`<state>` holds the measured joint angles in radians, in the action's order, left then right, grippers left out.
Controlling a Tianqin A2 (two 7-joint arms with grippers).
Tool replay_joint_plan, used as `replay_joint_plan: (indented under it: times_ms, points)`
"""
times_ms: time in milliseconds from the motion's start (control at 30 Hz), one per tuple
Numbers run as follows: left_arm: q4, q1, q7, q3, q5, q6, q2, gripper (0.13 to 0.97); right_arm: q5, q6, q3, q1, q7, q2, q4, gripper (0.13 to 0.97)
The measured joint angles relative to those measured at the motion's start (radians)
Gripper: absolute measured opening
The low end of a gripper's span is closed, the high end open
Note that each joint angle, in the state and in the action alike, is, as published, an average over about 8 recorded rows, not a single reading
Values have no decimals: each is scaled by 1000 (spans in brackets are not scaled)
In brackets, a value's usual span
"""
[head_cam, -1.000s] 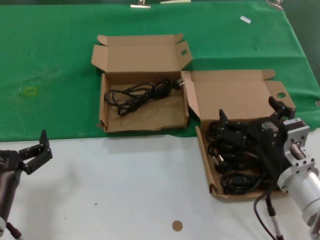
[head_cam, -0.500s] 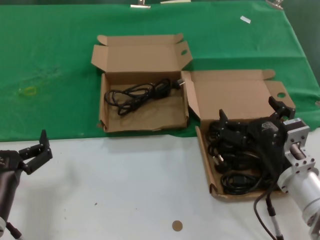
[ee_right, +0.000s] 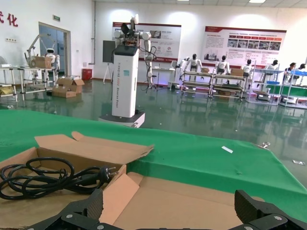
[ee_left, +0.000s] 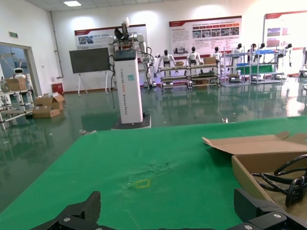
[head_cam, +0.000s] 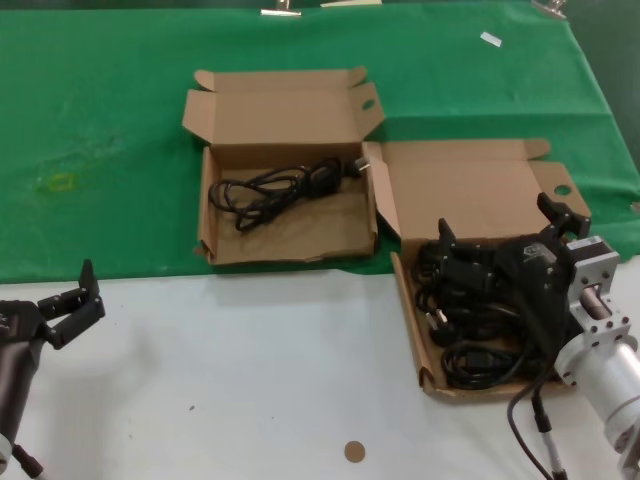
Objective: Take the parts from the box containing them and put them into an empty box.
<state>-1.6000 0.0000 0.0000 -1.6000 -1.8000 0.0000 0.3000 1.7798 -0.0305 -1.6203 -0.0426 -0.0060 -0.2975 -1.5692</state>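
Observation:
The box containing the parts (head_cam: pixel 407 300) lies open at the front right, with several black coiled power cables (head_cam: pixel 470 335) in it. My right gripper (head_cam: pixel 500 225) hovers over this box's far end with its fingers spread wide and nothing between them; its wrist view (ee_right: pixel 172 215) looks over the box's lid (ee_right: pixel 192 201). The other box (head_cam: pixel 290 252) lies open farther back and to the left and holds one black cable (head_cam: pixel 275 190), which also shows in the right wrist view (ee_right: pixel 43 177). My left gripper (head_cam: pixel 72 300) is open and empty at the front left.
A green cloth (head_cam: pixel 100 120) covers the far half of the table and a white surface (head_cam: pixel 250 380) the near half. A small brown disc (head_cam: pixel 354 452) lies near the front edge. A yellow mark (head_cam: pixel 60 182) is on the cloth at the left.

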Motion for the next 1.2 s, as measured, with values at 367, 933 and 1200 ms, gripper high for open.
replay_joint_plan:
  times_ms: [367, 933, 1200]
  points:
    - [0, 0, 0, 0, 0, 0, 0, 966, 0, 0, 0, 0, 0, 0, 0, 966]
    - [0, 0, 0, 0, 0, 0, 0, 966, 0, 0, 0, 0, 0, 0, 0, 966]
    - [0, 0, 0, 0, 0, 0, 0, 966, 0, 0, 0, 0, 0, 0, 0, 966]
